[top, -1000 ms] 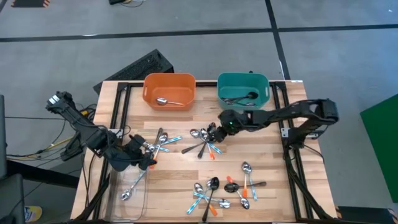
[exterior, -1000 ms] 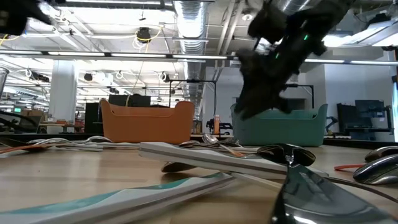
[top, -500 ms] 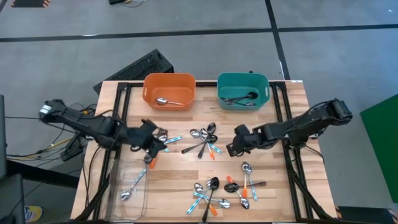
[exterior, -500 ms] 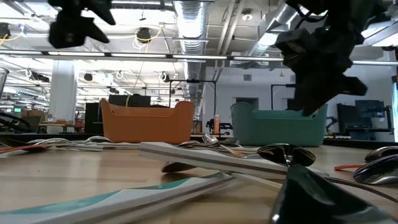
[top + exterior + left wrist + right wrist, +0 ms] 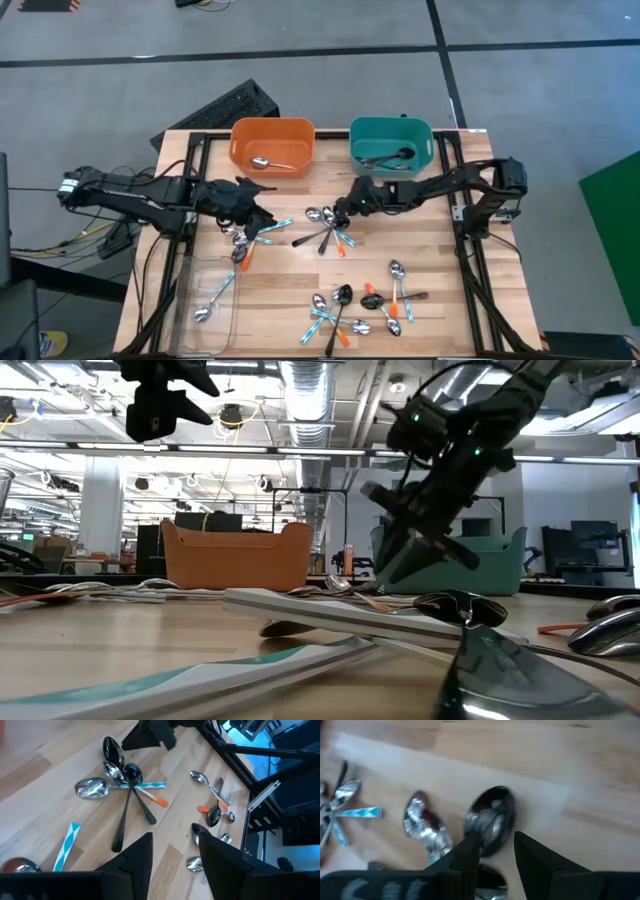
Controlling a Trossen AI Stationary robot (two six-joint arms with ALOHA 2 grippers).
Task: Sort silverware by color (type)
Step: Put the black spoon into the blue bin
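The right wrist view shows the open right gripper (image 5: 495, 851) over a dark spoon (image 5: 490, 820); left gripper (image 5: 172, 847) open too

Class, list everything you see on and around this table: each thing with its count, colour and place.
Orange plastic bin: one, far edge left of centre, holding one metal spoon.
Teal plastic bin: one, far edge right of centre, holding dark spoons.
Loose small spoons: many, with orange, light-blue or dark handles, in a centre cluster, a near cluster and a left group.
Clear plastic tray: one, near-left corner.
Wooden table: one.
Left claw: open, above the left group.
Right claw: open, over the centre cluster.
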